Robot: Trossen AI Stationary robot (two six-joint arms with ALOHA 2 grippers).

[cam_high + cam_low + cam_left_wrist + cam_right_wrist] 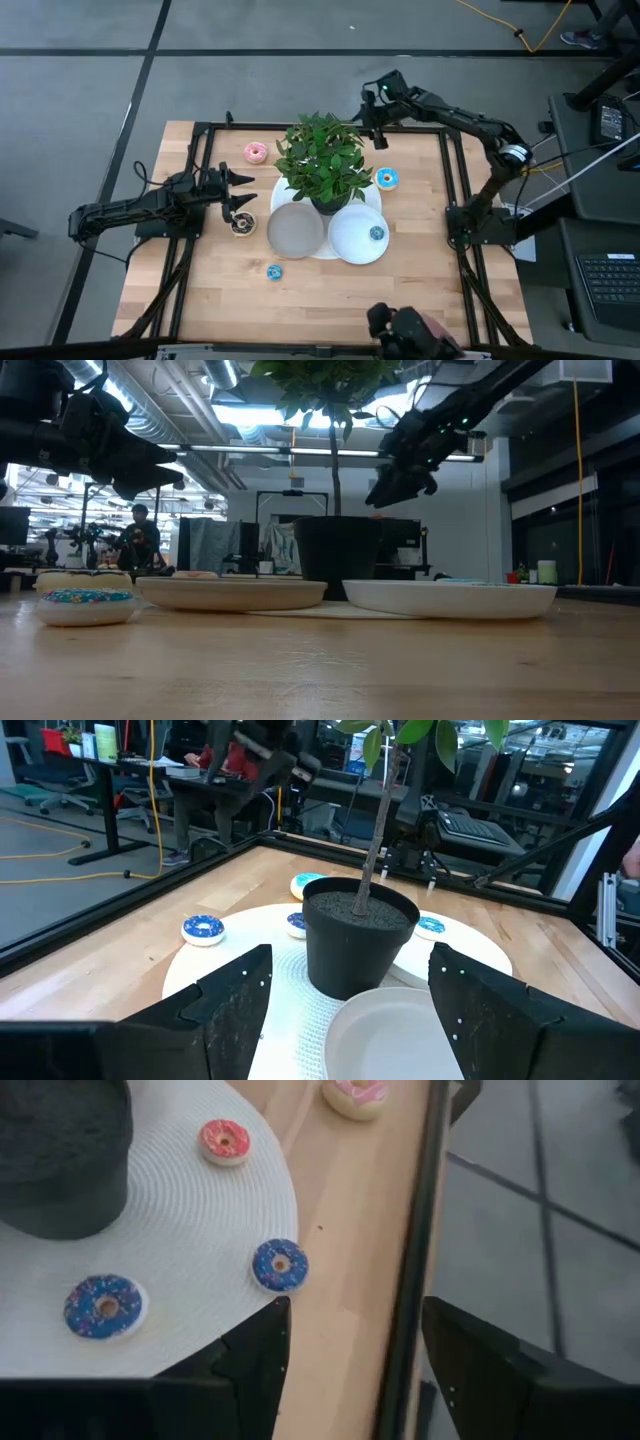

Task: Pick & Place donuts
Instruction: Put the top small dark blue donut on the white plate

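Several small toy donuts are scattered around a potted plant [325, 170] on a round white mat. In the high view I see a pink one [256, 152], a brown one [241, 225], a light blue one [386, 178], a blue one [274, 271] on the bare wood, and a mini blue one [376, 233] lying in the white plate [350, 250]. The right wrist view shows two more blue ones [279, 1264] [104, 1304] and a reddish one [224, 1140] on the mat. My left gripper [243, 192] is open, left of the pot, above the brown donut. My right gripper [381, 135] is open, raised near the far edge.
A grey plate [295, 232] and the white plate lie side by side on the mat's near side. The plant's leaves hide part of the mat from above. A black frame [200, 135] borders the wooden table. Bare wood lies toward the near edge.
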